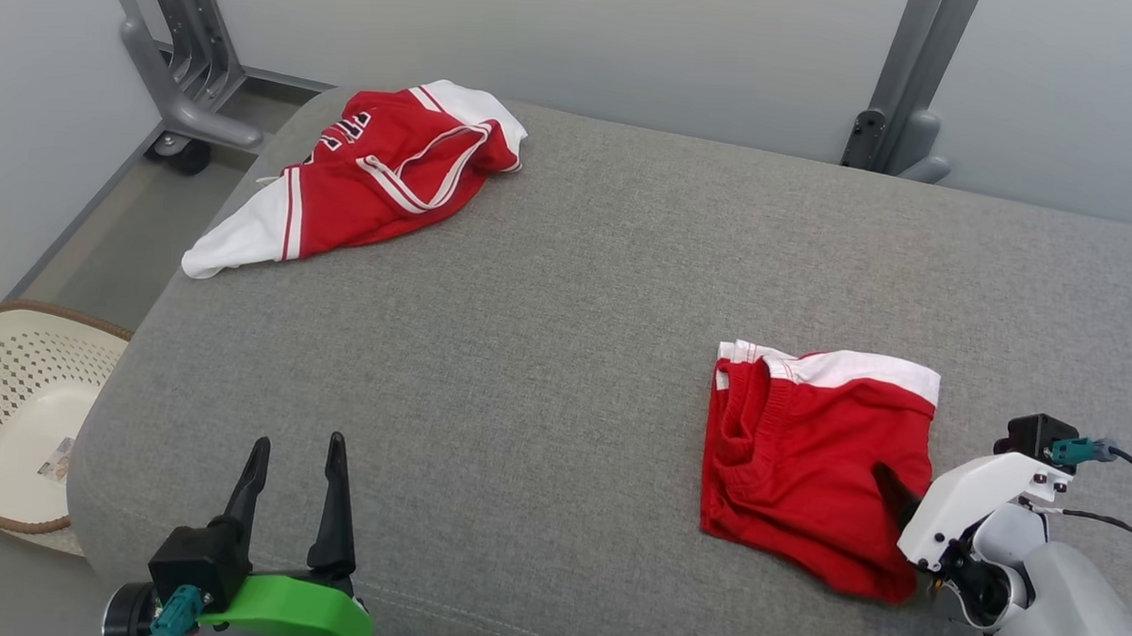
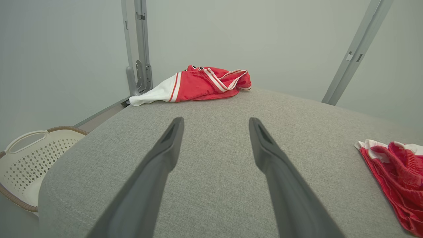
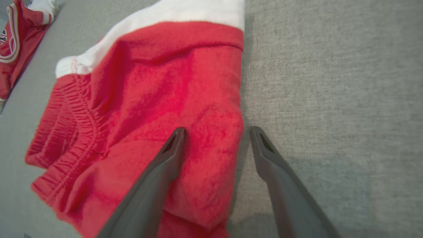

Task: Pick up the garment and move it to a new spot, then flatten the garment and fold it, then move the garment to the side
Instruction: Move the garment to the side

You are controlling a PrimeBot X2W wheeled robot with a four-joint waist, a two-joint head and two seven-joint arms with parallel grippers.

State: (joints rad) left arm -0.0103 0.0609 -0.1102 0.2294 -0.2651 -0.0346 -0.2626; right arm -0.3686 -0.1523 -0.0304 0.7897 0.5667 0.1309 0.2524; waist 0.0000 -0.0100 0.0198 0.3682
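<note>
Right wrist view looks along the right gripper (image 3: 216,130). Its two fingers are spread wide and hold nothing. One finger lies over red cloth and the other over bare grey fabric, so the jaws straddle one side edge of the folded red shorts (image 3: 158,99). The shorts lie as a compact packet, with the white band ahead of the fingertips and the elastic waist bunched off to the gripper's left.

Folding looks done, so I judge the step in hand to be the last one, moving the packet aside. That calls for lowering onto this edge and closing through every layer, or the fold may fall open on the lift.

The left gripper (image 1: 298,440) is likewise wide open and empty, with the shorts well off to its right. Far ahead of it a crumpled red-and-white jersey (image 1: 383,175) lies near a corner of the grey padded surface (image 1: 565,356). To its left, below the cushion's edge, stands a pale perforated basket (image 1: 8,374). Grey metal posts (image 1: 899,94) rise against plain pale walls beyond.
</note>
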